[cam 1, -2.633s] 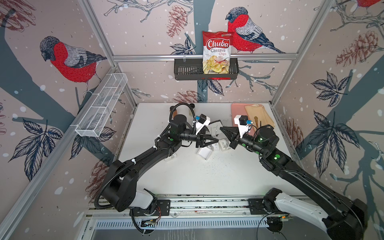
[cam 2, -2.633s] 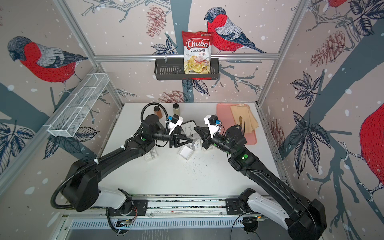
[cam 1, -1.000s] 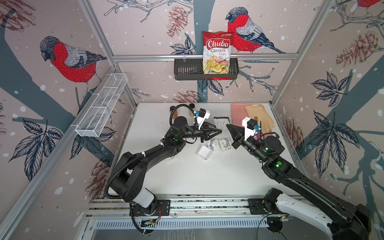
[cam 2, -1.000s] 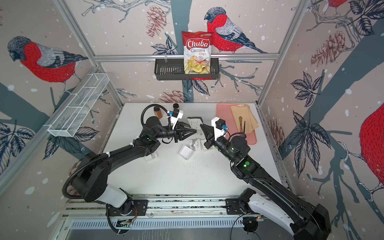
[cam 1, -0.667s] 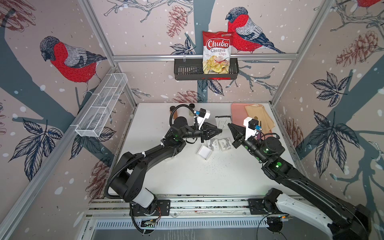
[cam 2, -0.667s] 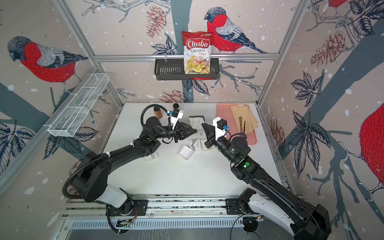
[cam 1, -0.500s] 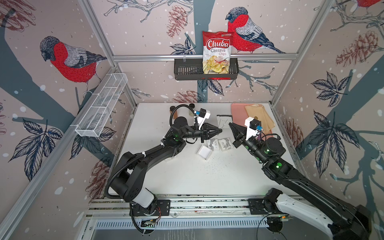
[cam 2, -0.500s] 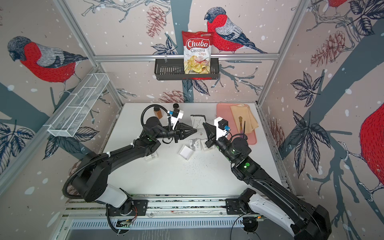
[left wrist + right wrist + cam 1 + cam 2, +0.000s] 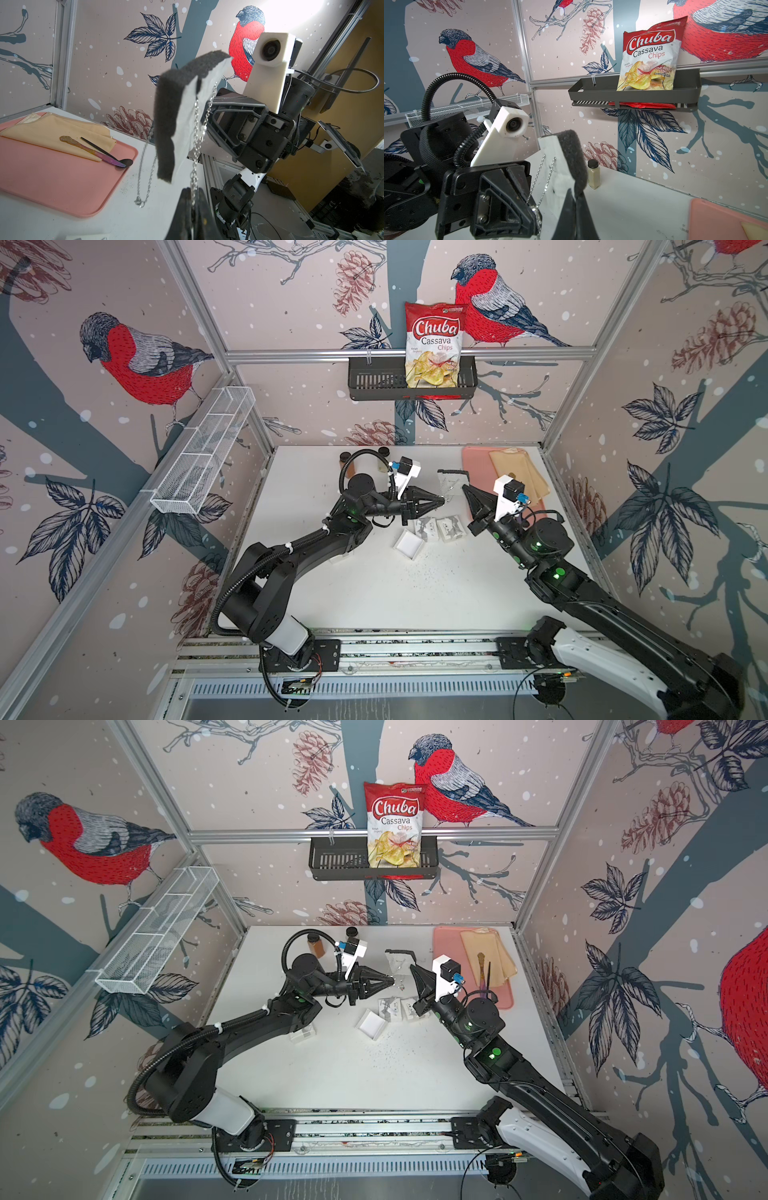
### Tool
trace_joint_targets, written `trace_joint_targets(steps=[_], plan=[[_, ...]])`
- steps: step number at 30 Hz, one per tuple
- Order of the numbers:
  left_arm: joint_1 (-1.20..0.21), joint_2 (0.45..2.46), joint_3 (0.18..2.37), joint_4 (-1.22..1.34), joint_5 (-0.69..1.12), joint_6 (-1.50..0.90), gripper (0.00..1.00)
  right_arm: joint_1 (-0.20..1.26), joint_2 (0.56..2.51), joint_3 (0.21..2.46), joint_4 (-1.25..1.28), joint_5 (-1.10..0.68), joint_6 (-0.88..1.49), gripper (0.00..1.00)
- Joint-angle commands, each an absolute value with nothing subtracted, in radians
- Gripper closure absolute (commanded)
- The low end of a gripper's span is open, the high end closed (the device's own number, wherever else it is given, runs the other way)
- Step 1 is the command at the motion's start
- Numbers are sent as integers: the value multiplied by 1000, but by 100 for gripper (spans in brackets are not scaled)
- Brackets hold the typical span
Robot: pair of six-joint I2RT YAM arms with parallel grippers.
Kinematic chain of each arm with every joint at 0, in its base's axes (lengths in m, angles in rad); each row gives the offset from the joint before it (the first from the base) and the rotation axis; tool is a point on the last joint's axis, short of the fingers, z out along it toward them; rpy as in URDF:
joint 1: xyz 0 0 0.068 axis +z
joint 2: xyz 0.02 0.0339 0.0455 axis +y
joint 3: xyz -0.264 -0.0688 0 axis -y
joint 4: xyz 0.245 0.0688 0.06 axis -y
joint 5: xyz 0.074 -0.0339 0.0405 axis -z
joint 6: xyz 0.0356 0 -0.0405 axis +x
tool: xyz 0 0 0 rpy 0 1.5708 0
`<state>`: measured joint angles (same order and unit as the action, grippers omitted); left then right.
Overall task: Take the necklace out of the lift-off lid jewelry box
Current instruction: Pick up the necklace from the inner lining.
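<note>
**Silver necklace (image 9: 195,158) pinched but not yet free**

In both top views, my left gripper (image 9: 442,501) reached in from 9 o'clock and my right gripper (image 9: 465,490) from 4 o'clock, and they met in the air above the table (image 9: 374,593). Between them hung the foam insert (image 9: 451,481), at 12 o'clock from the marbled box pieces (image 9: 451,526) and the white box half (image 9: 408,544) lying on the table.

In the left wrist view, the left jaws were closed to a sliver on the chain, just below the insert's pale face. The clasp end dangled loose on the foam's far side.

In the right wrist view, the right jaws were clamped on the insert's lower edge. Chain strands ran down its pale face to the left tips.

I judged the necklace out of the box but not yet off its insert. To finish well, I would hold the right arm steady and draw the left slowly toward 9 o'clock. That should ease the chain over the insert's top edge, and I would watch the dangling clasp for snags.
</note>
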<state>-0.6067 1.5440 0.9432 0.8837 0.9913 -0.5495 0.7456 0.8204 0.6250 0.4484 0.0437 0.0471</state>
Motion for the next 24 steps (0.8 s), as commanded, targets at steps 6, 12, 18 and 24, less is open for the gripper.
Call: trace_joint_targets(steps=[6,12,18,24], plan=[[-607,1471,992,791,947,-479,91,755,854,607,376,43,58,100],[-592,1391,1065,568,716,-400,100,756,830,556,296,-34,141,100],[-516,1385,1038,554,611,-426,100,755,792,521,268,-197,195,100],[-443,1393,967,550,520,-429,100,753,815,545,214,-398,197,100]])
